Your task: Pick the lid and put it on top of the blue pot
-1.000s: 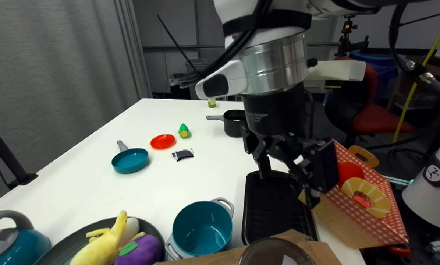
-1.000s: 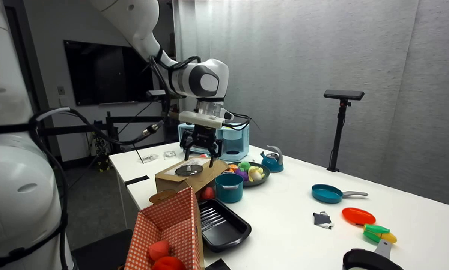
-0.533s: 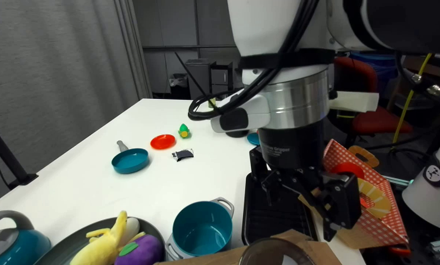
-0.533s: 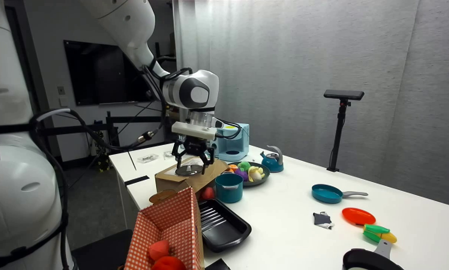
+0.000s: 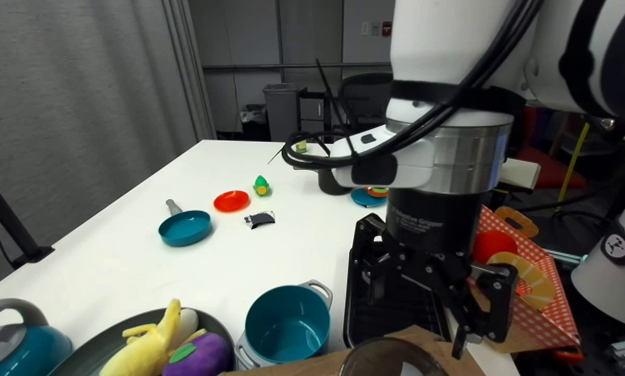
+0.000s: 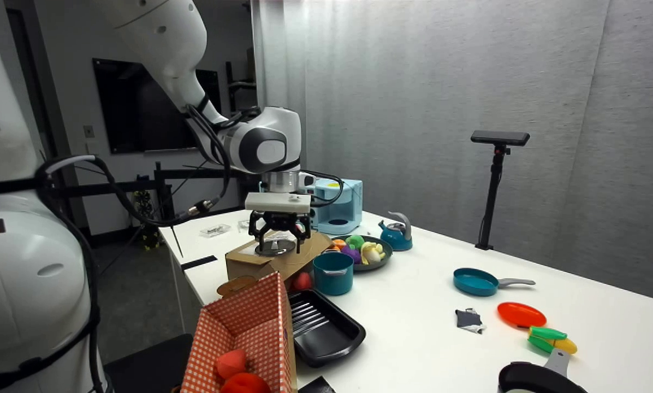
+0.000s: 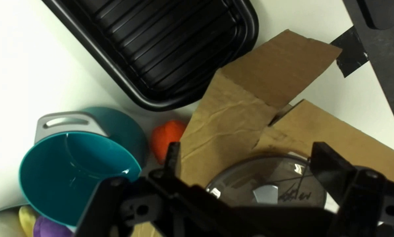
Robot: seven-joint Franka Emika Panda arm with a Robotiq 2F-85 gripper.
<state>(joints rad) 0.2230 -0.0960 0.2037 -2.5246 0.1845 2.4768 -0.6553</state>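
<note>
On top of the box [image 6: 291, 265] lies the lid [image 7: 266, 179], near the pot [image 7: 78, 174]; a pale piece on the glass looks to be the knob [image 7: 265, 194]. The gripper [image 6: 279, 249] hangs near it, fingers [image 7: 328, 166] spread wide, holding nothing. The step in hand is likely the grasp. Center the knob between the fingertips, come straight down, and close on it rather than on the rim. Press lightly, since the box may give. Then lift level, and clear the pot's wall before crossing.

The lid is round, smoky, see-through glass, glossy enough to throw highlights, so it could slip from a shallow hold. Brown cardboard makes up the box, dull and dry-looking, its flap [image 7: 228, 123] creased. The pot is teal, deep and round, shiny within, with a grey loop handle [image 7: 94, 126] showing in the wrist view.
</note>
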